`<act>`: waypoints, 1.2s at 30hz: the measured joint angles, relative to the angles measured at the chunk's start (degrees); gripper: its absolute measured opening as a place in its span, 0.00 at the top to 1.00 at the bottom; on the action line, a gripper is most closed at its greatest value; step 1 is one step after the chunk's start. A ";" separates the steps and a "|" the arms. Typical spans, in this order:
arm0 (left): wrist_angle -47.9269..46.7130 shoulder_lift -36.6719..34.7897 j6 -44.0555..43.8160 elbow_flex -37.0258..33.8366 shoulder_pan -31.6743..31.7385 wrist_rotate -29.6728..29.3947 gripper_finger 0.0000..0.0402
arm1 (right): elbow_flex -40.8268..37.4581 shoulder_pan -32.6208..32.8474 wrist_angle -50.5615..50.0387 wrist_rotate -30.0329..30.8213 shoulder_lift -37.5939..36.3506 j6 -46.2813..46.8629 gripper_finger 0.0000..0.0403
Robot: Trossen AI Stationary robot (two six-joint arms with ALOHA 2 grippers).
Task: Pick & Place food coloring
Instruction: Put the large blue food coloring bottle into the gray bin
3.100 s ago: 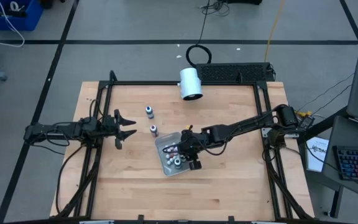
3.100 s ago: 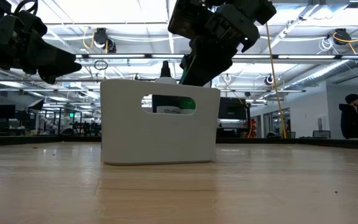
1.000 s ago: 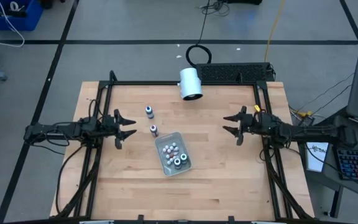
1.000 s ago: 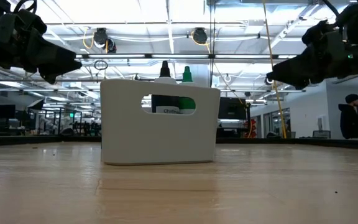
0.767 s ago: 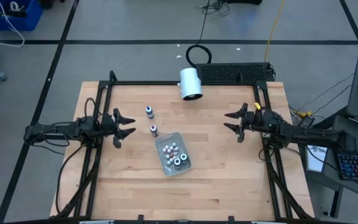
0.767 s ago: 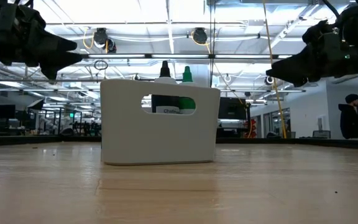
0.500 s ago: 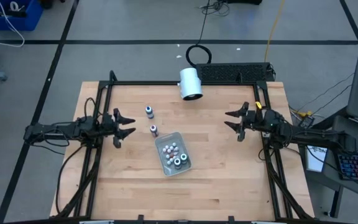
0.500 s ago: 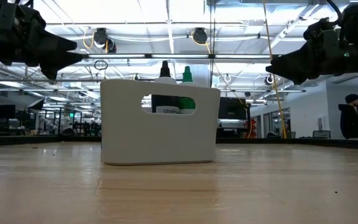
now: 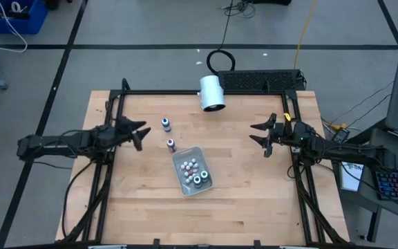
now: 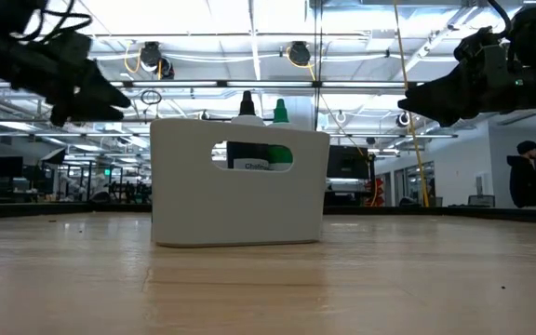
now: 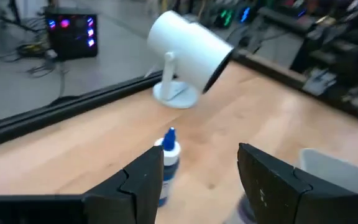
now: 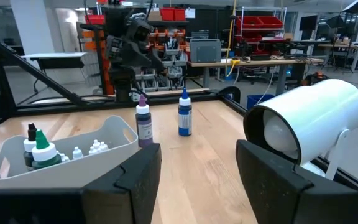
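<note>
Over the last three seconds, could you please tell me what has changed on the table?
The right arm drew back from the bin to the table's right edge, its right pincer open and empty. The left pincer edged toward the blue-capped bottle. Bottles and bin stayed put.

A pale wooden table [image 9: 247, 200] with a dark metal frame along its edges carries everything. Near the middle, a little toward the left edge, sits a white bin [image 9: 193, 171], tilted to the table's edges. Two small food coloring bottles stand upright on the bare wood toward the far left corner from the bin: a blue-capped bottle [image 9: 166, 124] and, nearer the bin, a purple-capped bottle [image 9: 171, 144]. At the middle of the far edge rests a large white cylinder [image 9: 211, 93] on its stand.
</note>
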 joint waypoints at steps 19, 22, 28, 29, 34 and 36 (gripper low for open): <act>5.33 50.55 6.73 18.56 6.93 2.46 0.48 | -0.02 0.00 -0.22 0.00 0.02 0.00 0.51; 5.47 52.92 7.66 20.08 7.40 2.17 0.48 | -0.02 0.00 -0.22 0.00 0.02 0.00 0.51; 4.60 53.58 9.97 20.97 7.59 0.65 0.48 | -0.02 0.00 -0.22 0.00 0.02 0.00 0.51; 3.90 53.36 9.96 21.12 7.67 0.62 0.48 | -0.02 0.00 -0.23 0.00 0.02 0.00 0.51; -0.24 53.13 9.53 22.33 7.79 0.51 0.48 | -0.02 0.00 -0.22 0.00 0.02 0.00 0.51; -1.61 53.13 9.91 22.75 7.71 0.93 0.48 | -0.02 0.00 -0.23 -0.01 0.02 0.00 0.51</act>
